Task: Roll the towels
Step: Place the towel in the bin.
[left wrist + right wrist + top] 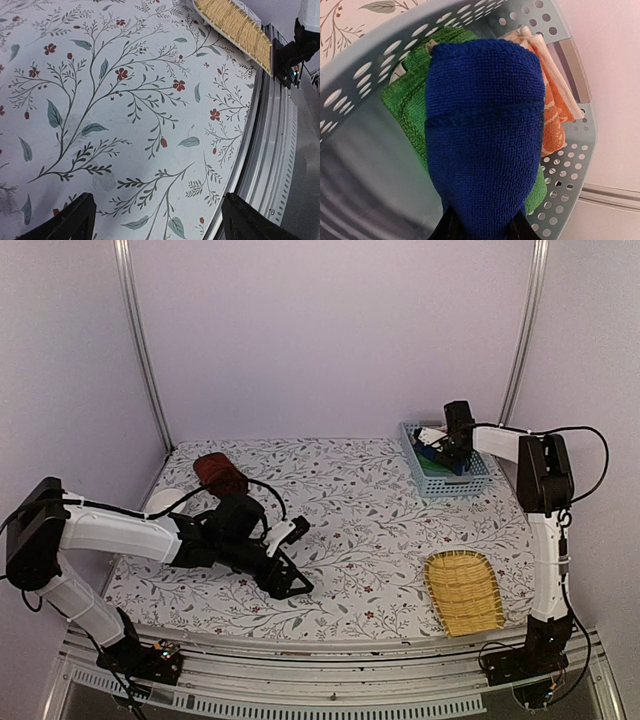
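The royal blue terry towel (485, 140) is grasped by the right hand (485, 231) over the pale blue perforated plastic basket (365, 70), at the upper right of the top view. A bright green cloth (405, 100) and an orange-red cloth (552, 115) lie inside. The dark reddish-brown terry towel (220, 473) sits bundled on the floral bench (350, 510), centre left. Below it, the left hand (296, 558) is released, fingers wide.

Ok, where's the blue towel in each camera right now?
Top external: blue towel shows as a small blue patch at far right, in the basket, under the right claw.
Left wrist: not in view.
Right wrist: it fills the centre, pinched at the bottom edge by the claw, above the basket.
Shared landmark: the floral tablecloth, seen in all three views.
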